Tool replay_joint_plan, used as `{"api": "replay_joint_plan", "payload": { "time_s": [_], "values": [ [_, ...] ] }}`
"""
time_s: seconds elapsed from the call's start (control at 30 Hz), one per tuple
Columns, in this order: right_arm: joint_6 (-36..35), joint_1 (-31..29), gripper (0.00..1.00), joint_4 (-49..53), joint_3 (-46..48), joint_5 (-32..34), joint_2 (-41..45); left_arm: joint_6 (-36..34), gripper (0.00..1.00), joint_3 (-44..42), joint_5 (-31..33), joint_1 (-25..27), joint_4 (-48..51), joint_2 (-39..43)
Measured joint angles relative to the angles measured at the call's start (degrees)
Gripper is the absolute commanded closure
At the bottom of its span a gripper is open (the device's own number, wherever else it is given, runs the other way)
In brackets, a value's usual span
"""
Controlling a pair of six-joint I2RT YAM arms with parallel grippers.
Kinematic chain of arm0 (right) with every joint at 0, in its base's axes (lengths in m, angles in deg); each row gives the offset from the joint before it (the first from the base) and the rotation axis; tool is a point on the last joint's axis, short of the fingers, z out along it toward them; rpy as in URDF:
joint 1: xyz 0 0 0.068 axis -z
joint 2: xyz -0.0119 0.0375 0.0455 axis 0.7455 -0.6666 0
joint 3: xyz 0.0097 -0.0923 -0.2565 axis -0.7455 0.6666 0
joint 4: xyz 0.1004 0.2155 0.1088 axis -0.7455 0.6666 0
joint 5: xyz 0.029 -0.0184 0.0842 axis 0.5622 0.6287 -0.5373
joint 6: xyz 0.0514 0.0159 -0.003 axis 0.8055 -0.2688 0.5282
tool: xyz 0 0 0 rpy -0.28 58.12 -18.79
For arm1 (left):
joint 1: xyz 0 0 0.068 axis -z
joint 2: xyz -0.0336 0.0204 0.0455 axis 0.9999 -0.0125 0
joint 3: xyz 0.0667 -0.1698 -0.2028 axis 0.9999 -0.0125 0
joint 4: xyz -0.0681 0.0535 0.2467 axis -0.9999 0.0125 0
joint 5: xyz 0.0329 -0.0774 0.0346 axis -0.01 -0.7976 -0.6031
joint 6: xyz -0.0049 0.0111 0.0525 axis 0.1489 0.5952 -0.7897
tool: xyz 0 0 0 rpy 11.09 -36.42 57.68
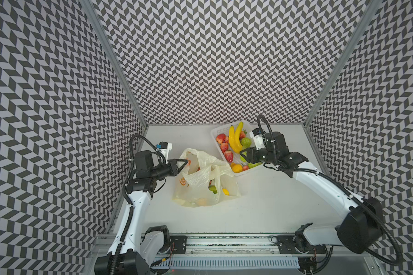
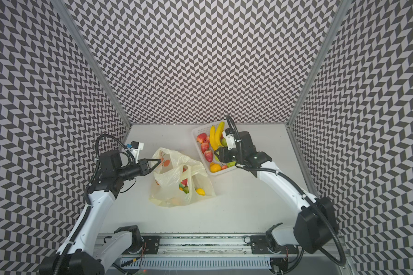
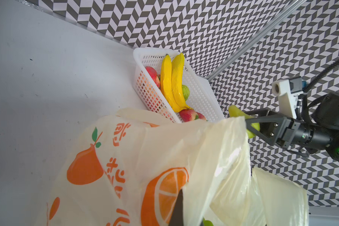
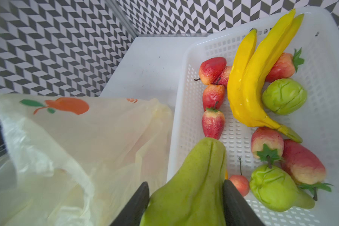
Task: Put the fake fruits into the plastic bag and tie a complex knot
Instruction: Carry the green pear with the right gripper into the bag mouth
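Observation:
The plastic bag (image 1: 200, 181) (image 2: 174, 171) lies left of centre with its mouth held up. My left gripper (image 1: 186, 162) (image 2: 159, 162) (image 3: 184, 211) is shut on its rim. Inside the bag a lemon (image 1: 225, 191) and a green fruit (image 1: 213, 189) show. My right gripper (image 1: 241, 152) (image 2: 218, 152) (image 4: 186, 189) hangs over the basket's near left side, shut on a green pear (image 4: 190, 176) (image 3: 237, 112). Bananas (image 4: 249, 82), strawberries (image 4: 212, 121) and more green fruits (image 4: 284, 95) lie in the basket. No knot shows; the handle loops hang loose.
The white perforated basket (image 1: 216, 129) (image 2: 198, 129) (image 4: 184, 78) stands at the back, right of the bag and close to the back wall. Patterned walls close in three sides. A metal rail (image 1: 224, 247) runs along the front edge.

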Motion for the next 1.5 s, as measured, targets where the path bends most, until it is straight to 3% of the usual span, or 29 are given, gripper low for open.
{"api": "replay_joint_plan", "payload": {
  "time_s": [0.3,0.57,0.73,0.97,1.5],
  "values": [
    [8.04,-11.78,0.52,-4.7,12.68,-2.45,9.97,0.57,1.0,-0.02,0.02,0.09,-0.35,-0.35],
    [12.22,-19.89,0.52,-10.73,15.39,-0.09,6.47,0.55,1.0,-0.15,0.02,0.13,-0.39,-0.35],
    [12.41,-22.18,0.52,-11.56,14.95,2.16,3.96,0.55,1.0,-0.2,0.02,0.13,-0.39,-0.35],
    [12.79,-22.93,0.53,-11.06,14.67,5.35,7.39,0.48,1.0,-0.22,0.28,0.13,-0.39,-0.37],
    [16.17,-29.73,0.53,-11.54,14.88,6.78,9.9,-0.31,1.0,-0.22,0.52,0.13,-0.37,-0.39]
  ]
}}
